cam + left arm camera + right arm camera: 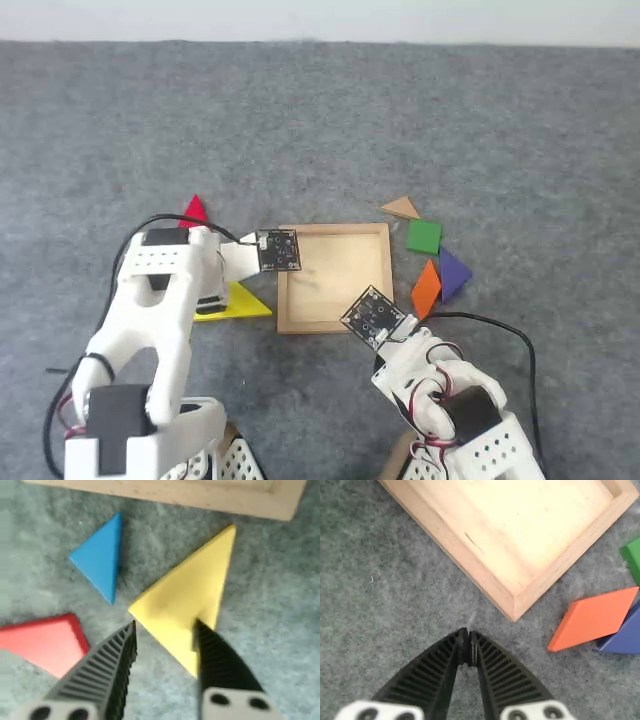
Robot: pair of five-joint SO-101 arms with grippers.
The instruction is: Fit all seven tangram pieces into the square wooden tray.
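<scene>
My left fingers are partly open and low over the yellow triangle, one on each side of a tapering corner, holding nothing. That piece lies flat on the bench just beside the left rim of the wooden tray. The tray's floor is bare; none of the seven pieces is in. My right fingers are pressed together with nothing between them, hovering off the tray's near right corner.

I judge this the start of the first pick, and the grip worries me. The corner between my left fingers narrows to a point, so a squeeze there may slide the triangle out along its sloping edges rather than lift it. One finger looks to overlap the triangle's edge. I cannot tell whether it touches, but closing from on top would only pin the piece to the bench. The blue triangle and the red piece lie near, and a skidding yellow piece could knock either one, or shove the tray.

Off the tray's right side wait the tan triangle, green square, orange parallelogram and purple triangle. My right arm, parked by that corner, could block a piece carried over.
</scene>
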